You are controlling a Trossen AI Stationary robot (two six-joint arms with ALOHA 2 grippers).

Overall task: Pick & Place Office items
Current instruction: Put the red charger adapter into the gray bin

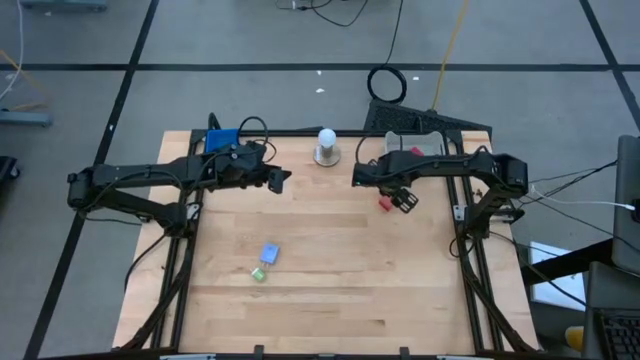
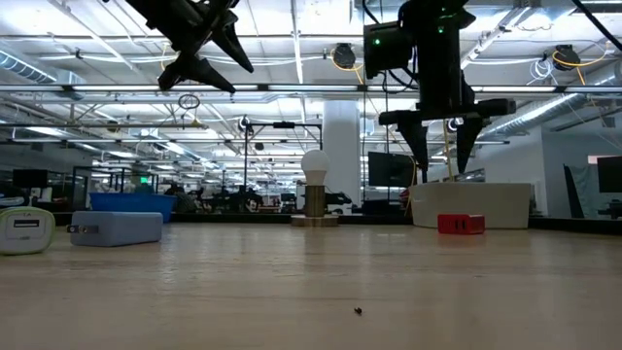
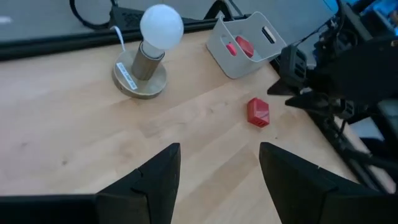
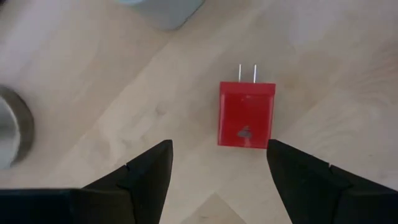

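The right hand [image 4: 214, 180], fingers spread and empty, hung just above a red plug block [image 4: 246, 114] lying on the bench [image 1: 340, 260] beside the grey tray [image 3: 239, 43], while the left hand [image 3: 217, 180], likewise spread, waited near the bulb [image 1: 326, 140].

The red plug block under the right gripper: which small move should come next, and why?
Probably lower the right gripper straight down. Its fingers are open and empty above the red plug block, which lies flat on the table, a little off-centre between them.
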